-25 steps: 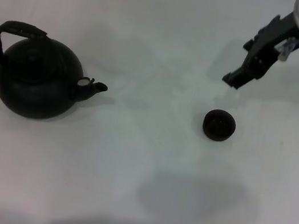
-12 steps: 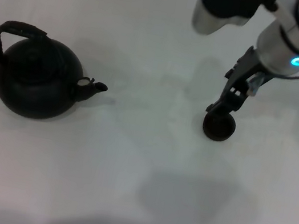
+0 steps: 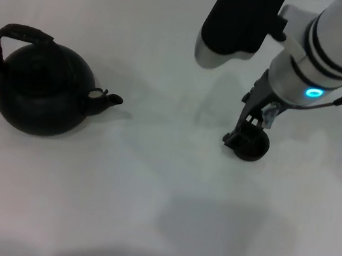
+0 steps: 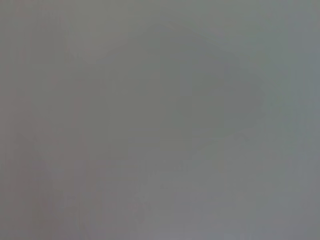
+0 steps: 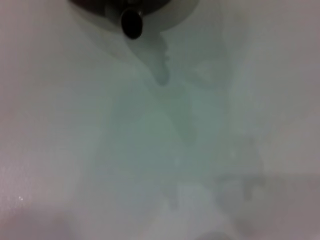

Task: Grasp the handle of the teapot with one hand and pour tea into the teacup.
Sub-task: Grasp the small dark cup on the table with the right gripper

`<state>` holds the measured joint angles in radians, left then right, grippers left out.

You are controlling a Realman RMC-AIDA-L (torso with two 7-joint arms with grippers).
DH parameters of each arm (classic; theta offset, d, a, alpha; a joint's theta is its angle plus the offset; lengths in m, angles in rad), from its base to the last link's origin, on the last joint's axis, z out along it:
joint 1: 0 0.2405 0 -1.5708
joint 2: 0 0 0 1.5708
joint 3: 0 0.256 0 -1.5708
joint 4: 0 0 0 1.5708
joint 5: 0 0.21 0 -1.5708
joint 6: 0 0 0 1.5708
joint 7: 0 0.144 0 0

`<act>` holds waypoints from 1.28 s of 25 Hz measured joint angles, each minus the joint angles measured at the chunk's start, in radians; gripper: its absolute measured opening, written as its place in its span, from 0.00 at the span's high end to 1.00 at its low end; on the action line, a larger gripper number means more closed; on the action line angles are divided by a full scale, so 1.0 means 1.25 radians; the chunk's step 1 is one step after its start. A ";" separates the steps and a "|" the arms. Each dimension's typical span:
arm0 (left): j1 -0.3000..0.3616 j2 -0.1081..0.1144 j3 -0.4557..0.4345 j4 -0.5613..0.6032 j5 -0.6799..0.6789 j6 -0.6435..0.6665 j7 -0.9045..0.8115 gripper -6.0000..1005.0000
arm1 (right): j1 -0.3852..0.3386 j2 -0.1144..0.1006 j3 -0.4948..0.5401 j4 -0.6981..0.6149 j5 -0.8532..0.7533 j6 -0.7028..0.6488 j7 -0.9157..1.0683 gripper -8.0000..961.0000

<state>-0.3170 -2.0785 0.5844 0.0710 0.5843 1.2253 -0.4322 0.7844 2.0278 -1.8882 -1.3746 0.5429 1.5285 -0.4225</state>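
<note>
While the teapot (image 3: 41, 95) is left standing apart on the worktop (image 3: 142, 216), the right gripper (image 3: 241, 135) is seen at the teacup (image 3: 252, 145); its jaws' state cannot be told.

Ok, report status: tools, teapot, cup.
Right tool down at the teacup, grip unclear. Left tool not in view. Teapot upright on the table, handle free. Nothing between pot and cup.
</note>
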 joint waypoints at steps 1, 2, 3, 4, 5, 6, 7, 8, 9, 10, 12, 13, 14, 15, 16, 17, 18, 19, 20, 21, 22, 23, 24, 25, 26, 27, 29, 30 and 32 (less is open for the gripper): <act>-0.002 0.000 0.000 -0.002 0.000 0.000 0.001 0.16 | 0.000 0.000 -0.005 0.007 0.000 -0.004 0.001 0.14; -0.004 0.000 0.000 -0.004 0.000 0.000 0.002 0.16 | 0.000 0.000 -0.009 0.014 0.000 -0.008 0.002 0.14; -0.005 0.001 0.000 -0.007 0.000 0.000 0.002 0.16 | 0.001 0.000 -0.014 0.022 0.001 -0.013 0.004 0.14; -0.007 0.001 0.000 -0.009 0.000 0.000 0.002 0.16 | 0.002 0.000 -0.017 0.032 0.001 -0.018 0.009 0.13; -0.007 0.001 0.000 -0.009 0.000 0.000 0.002 0.16 | 0.003 0.000 -0.018 0.039 0.001 -0.024 0.014 0.13; -0.008 0.001 0.000 -0.009 0.000 0.000 0.002 0.16 | 0.003 0.000 -0.020 0.046 0.000 -0.029 0.018 0.13; -0.008 0.001 0.000 -0.009 0.000 0.000 0.002 0.16 | 0.003 0.000 -0.020 0.049 0.001 -0.034 0.019 0.13; -0.009 0.001 0.000 -0.009 0.000 0.000 0.002 0.16 | 0.001 0.000 -0.022 0.053 0.000 -0.041 0.021 0.13; -0.009 0.001 0.000 -0.009 0.000 0.000 0.002 0.16 | 0.001 0.000 -0.026 0.057 0.000 -0.043 0.022 0.13; -0.010 0.001 0.000 -0.009 0.000 0.000 0.002 0.16 | 0.001 0.000 -0.026 0.057 0.000 -0.043 0.022 0.13; -0.012 0.001 0.000 -0.009 0.000 0.000 0.001 0.16 | 0.002 0.000 -0.031 0.066 -0.002 -0.044 0.026 0.13; -0.014 0.001 0.000 -0.009 0.000 -0.002 0.000 0.16 | 0.004 0.000 -0.033 0.075 -0.003 -0.045 0.029 0.13; -0.015 0.001 0.000 -0.009 0.000 -0.005 0.000 0.16 | 0.006 0.000 -0.033 0.082 -0.004 -0.045 0.031 0.13; -0.017 0.001 0.000 -0.009 0.000 -0.009 0.000 0.16 | 0.007 0.000 -0.033 0.088 -0.004 -0.045 0.032 0.13; -0.018 0.001 0.000 -0.009 0.000 -0.013 0.000 0.16 | 0.007 0.000 -0.034 0.097 -0.005 -0.046 0.032 0.13; -0.020 0.001 0.000 -0.009 0.000 -0.019 0.000 0.16 | 0.007 0.000 -0.034 0.104 -0.005 -0.049 0.031 0.13; -0.021 0.001 0.000 -0.009 0.000 -0.023 0.000 0.16 | 0.007 0.000 -0.033 0.109 -0.005 -0.050 0.031 0.13; -0.025 0.001 0.001 -0.009 0.000 -0.030 0.000 0.16 | 0.007 0.000 -0.032 0.114 -0.005 -0.052 0.030 0.13; -0.026 0.001 0.001 -0.009 0.000 -0.031 0.000 0.16 | 0.007 0.000 -0.031 0.117 -0.004 -0.052 0.030 0.13; -0.027 0.001 0.002 -0.010 0.000 -0.033 -0.001 0.16 | 0.007 0.000 -0.029 0.121 -0.003 -0.053 0.030 0.13; -0.029 0.001 0.002 -0.010 0.000 -0.035 -0.001 0.16 | 0.008 -0.001 -0.029 0.122 -0.003 -0.053 0.029 0.13; -0.031 0.001 0.003 -0.010 0.000 -0.036 -0.001 0.16 | 0.008 -0.001 -0.029 0.123 -0.004 -0.054 0.029 0.13; -0.033 0.001 0.003 -0.010 0.001 -0.038 -0.001 0.16 | 0.008 -0.001 -0.029 0.124 -0.004 -0.055 0.029 0.13; -0.034 0.001 0.002 -0.010 0.001 -0.039 -0.001 0.16 | 0.007 -0.001 -0.030 0.125 -0.005 -0.056 0.029 0.13; -0.035 0.001 0.002 -0.010 0.001 -0.039 -0.001 0.16 | 0.007 -0.001 -0.030 0.128 -0.005 -0.056 0.029 0.13; -0.035 0.001 0.001 -0.010 0.001 -0.039 -0.001 0.16 | 0.007 -0.001 -0.030 0.131 -0.005 -0.056 0.029 0.13; -0.036 0.001 0.001 -0.010 0.001 -0.039 -0.001 0.16 | 0.008 -0.001 -0.030 0.141 -0.005 -0.057 0.029 0.13; -0.036 0.001 0.001 -0.010 0.001 -0.039 -0.001 0.16 | 0.009 -0.001 -0.031 0.146 -0.005 -0.058 0.029 0.13; -0.037 0.001 0.001 -0.010 0.001 -0.039 -0.001 0.16 | 0.009 -0.001 -0.031 0.149 -0.002 -0.062 0.029 0.14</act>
<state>-0.3631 -2.0770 0.5853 0.0582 0.5855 1.1763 -0.4339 0.7958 2.0263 -1.9269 -1.1877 0.5398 1.4510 -0.3866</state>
